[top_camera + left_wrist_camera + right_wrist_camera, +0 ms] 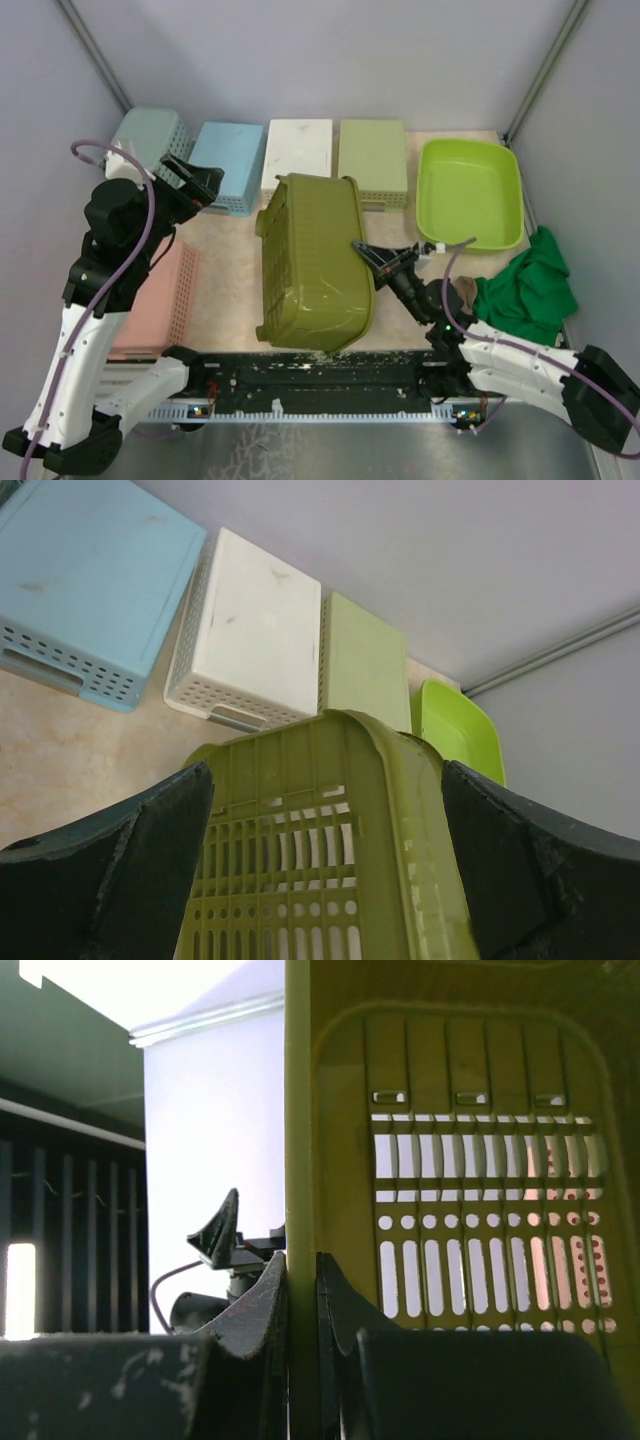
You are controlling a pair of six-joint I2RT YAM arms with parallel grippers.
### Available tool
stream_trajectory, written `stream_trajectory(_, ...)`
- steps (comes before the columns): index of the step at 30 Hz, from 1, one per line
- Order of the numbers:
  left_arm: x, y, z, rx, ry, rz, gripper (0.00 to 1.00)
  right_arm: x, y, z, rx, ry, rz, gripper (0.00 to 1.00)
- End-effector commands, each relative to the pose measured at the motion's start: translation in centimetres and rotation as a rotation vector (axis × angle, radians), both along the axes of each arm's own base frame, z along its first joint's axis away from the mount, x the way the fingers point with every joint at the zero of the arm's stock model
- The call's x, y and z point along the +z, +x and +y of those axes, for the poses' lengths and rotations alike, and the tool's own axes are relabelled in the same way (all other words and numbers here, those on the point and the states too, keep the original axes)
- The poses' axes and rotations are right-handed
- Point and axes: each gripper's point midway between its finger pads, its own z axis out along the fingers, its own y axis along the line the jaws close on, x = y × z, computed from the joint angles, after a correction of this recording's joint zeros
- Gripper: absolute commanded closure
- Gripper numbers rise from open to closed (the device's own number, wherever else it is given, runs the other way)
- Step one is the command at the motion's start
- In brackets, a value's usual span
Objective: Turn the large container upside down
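The large lime-green container (470, 193) stands open side up at the back right, untouched; its corner shows in the left wrist view (455, 730). An olive-green slatted basket (315, 265) is tipped on its side in the middle. My right gripper (368, 252) is shut on this basket's rim, which is pinched between the fingers in the right wrist view (302, 1270), beside the slatted wall (470, 1160). My left gripper (200, 185) is open and empty, raised at the left, facing the olive basket (320, 860) from a distance.
Upside-down small baskets line the back: teal (150, 135), blue (228, 165), white (298, 150), pale green (373, 160). A pink basket (160, 295) lies at the left front. A dark green cloth (525, 285) lies at the right. Walls close in on three sides.
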Motion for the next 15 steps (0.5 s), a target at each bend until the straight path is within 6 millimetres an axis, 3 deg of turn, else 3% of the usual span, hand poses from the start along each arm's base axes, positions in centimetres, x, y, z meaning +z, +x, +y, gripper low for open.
stream_trajectory(1, -0.4, 0.6, -0.9, -0.040, 0.004, -0.006, 0.00, -1.4, -0.8, -2.7, -0.057, 0.064, 0.079, 1.00)
stream_trajectory(4, -0.6, 0.9, -1.2, -0.046, -0.001, -0.007, 0.00, -5.4, -1.8, -3.5, -0.050, -0.027, 0.151, 1.00)
stream_trajectory(8, -1.2, 1.3, -1.4, -0.051, -0.001, 0.003, 0.00, -9.7, -3.2, -4.6, -0.036, -0.135, 0.223, 0.79)
stream_trajectory(11, -1.7, 1.5, -1.7, -0.059, 0.000, 0.014, 0.00, -12.1, -3.9, -5.6, -0.048, -0.215, 0.267, 0.66)
stream_trajectory(15, -2.3, 1.7, -1.8, -0.064, 0.001, 0.024, 0.00, -13.8, -4.5, -7.1, -0.078, -0.299, 0.297, 0.52)
